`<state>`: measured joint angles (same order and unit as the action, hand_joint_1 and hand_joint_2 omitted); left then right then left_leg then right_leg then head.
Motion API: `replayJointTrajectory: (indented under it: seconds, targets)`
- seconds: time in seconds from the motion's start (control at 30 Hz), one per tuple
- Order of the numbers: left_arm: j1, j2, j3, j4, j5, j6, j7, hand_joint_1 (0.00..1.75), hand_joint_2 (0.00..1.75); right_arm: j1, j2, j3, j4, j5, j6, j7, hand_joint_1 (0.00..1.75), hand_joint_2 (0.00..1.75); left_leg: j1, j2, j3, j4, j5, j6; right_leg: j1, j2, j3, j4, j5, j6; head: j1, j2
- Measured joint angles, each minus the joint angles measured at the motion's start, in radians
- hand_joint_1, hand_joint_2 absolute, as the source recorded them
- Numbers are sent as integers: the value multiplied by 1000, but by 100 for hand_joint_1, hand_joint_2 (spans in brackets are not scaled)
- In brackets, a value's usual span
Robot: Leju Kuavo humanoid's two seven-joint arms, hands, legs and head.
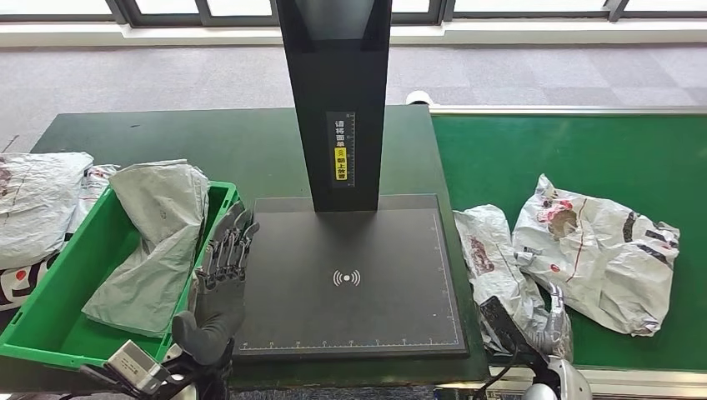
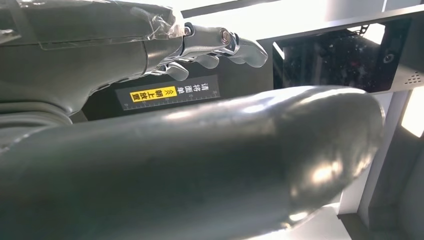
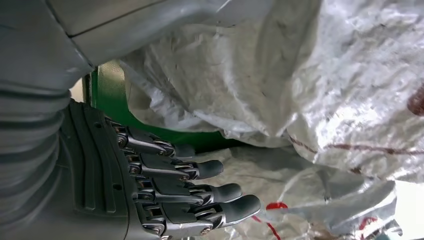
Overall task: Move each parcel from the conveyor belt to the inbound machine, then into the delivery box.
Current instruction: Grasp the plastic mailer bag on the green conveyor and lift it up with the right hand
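Two crumpled white-grey parcels lie on the green conveyor belt (image 1: 584,150): a narrow parcel (image 1: 492,254) and, to its right, a larger parcel (image 1: 600,254). My right hand (image 1: 546,329) is at the narrow parcel's near end. In the right wrist view its fingers (image 3: 200,192) reach out, spread, over parcel plastic (image 3: 300,90) with nothing clasped. The inbound machine's black platform (image 1: 350,317) is bare under its pillar (image 1: 333,100). My left hand (image 1: 225,267) hovers open at the platform's left edge. Beside it, a grey parcel (image 1: 158,242) lies in the green delivery box (image 1: 50,317).
More white parcels (image 1: 37,204) are heaped on the dark table left of the box. The conveyor's metal rim (image 1: 650,379) runs along its near edge. Grey carpet and a window line lie beyond the table.
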<state>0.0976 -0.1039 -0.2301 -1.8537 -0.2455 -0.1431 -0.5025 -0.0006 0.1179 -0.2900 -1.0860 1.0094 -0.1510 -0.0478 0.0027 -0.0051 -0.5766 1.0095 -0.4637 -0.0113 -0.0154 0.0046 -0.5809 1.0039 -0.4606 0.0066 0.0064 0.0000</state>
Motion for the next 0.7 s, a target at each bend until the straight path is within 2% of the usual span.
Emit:
replayJointTrajectory:
  seconds: [0.33, 0.47, 0.7]
  targets:
    - [-37, 1, -10, 24, 1, -7, 19, 0, 0, -34, -16, -1, 134, 20, 92, 31, 0, 175, 0, 1, 1, 0, 0, 0, 0, 1, 1, 0, 0, 0, 0, 0]
    - [-35, 2, -10, 26, 1, -12, 19, 0, 0, -53, -20, -1, 176, 19, 127, 19, 175, 175, 1, 5, 4, 0, -2, 0, 1, 5, 4, -2, 0, 0, 0, 0]
    - [-9, 7, -10, 26, 2, -7, 4, 0, 0, -65, -31, -1, 190, -37, 136, -20, 175, 175, 3, 9, 8, 0, -8, 4, 2, 9, 17, -7, -7, 2, 0, 0]
